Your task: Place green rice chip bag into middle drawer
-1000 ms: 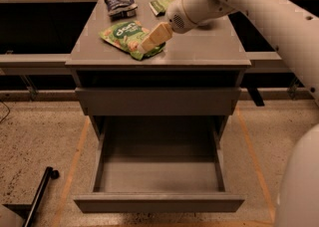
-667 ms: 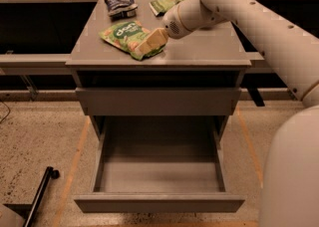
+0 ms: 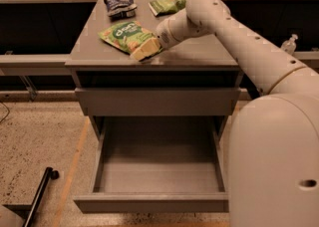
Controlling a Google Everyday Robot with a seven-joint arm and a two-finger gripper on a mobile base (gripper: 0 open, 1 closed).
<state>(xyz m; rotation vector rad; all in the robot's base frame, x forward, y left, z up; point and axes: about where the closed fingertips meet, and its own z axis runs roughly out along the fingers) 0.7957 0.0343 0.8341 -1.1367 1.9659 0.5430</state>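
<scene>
The green rice chip bag (image 3: 123, 34) lies flat on the cabinet top, left of centre, bright green with white lettering. My gripper (image 3: 145, 51) is at the bag's near right corner, down at the cabinet top and touching or just over the bag's edge. The arm reaches in from the right. The middle drawer (image 3: 158, 202) is pulled out below, a deep grey tray with nothing in it.
A dark blue-black bag (image 3: 120, 3) and a smaller paler green bag (image 3: 167, 4) lie at the back of the cabinet top (image 3: 199, 56). A closed flat drawer front (image 3: 157, 101) sits above the open tray. My own base (image 3: 274, 161) fills the lower right. A black rod (image 3: 40, 196) lies on the floor.
My gripper has moved a little left and toward the cabinet's near edge, down to the bag's near right corner. The bag has stayed where it was.
</scene>
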